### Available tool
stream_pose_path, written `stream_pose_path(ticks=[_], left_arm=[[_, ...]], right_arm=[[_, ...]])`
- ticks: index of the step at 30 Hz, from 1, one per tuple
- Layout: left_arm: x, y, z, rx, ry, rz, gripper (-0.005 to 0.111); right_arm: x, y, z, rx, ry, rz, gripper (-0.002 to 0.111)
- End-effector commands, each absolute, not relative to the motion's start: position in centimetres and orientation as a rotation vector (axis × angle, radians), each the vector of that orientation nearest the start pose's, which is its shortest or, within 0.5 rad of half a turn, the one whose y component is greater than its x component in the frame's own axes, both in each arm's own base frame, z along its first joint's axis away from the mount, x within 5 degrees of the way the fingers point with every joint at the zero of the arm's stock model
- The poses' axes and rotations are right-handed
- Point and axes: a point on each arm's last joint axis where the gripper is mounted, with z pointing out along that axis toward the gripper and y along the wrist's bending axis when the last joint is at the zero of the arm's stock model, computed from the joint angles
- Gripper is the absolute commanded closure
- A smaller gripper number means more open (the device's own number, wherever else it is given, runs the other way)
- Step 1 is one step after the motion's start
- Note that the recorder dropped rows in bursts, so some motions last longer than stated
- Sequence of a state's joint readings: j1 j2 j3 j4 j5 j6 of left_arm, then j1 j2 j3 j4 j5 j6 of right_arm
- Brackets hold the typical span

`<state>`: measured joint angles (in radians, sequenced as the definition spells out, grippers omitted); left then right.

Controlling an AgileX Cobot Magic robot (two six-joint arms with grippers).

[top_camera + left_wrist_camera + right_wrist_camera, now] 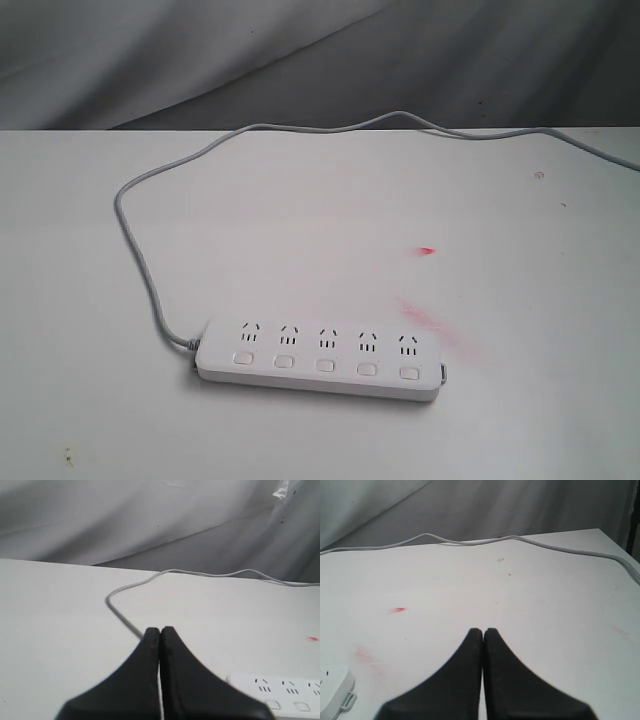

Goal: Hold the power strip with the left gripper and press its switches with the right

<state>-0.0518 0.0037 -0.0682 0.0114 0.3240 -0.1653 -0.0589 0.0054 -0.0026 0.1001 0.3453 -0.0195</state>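
The white power strip [320, 358] lies flat near the table's front, five socket groups in a row with a square switch [326, 364] under each. Its grey cord [140, 260] leaves the left end, loops back and runs off to the right. Neither arm shows in the exterior view. In the left wrist view my left gripper [160, 630] is shut on nothing, above the table with the power strip [280, 697] off to one side and the cord [122, 617] just past its tips. My right gripper [483, 631] is shut, empty, with one end of the power strip [332, 685] at the picture's edge.
The white table [300, 220] carries a red smear [425, 320] and a small red spot [427, 250] beside the strip's right end. A grey cloth backdrop [320, 60] hangs behind the far edge. The cord [470, 541] crosses the back of the table.
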Motion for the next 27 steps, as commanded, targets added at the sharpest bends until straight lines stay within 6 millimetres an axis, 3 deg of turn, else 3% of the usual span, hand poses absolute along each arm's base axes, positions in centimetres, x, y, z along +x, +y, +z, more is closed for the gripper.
stream_pose_path(ticks=[1, 27], left_arm=[[5.44, -0.27, 18.94, -0.117, 1.764, -0.174, 0.106], [5.48, -0.41, 18.89, 0.034, 1.752, -0.07, 0.106]], right_arm=[[5.35, -0.05, 18.22, 0.09, 1.825, 0.029, 0.108], [5.35, -0.05, 18.22, 0.09, 1.825, 0.029, 0.108]])
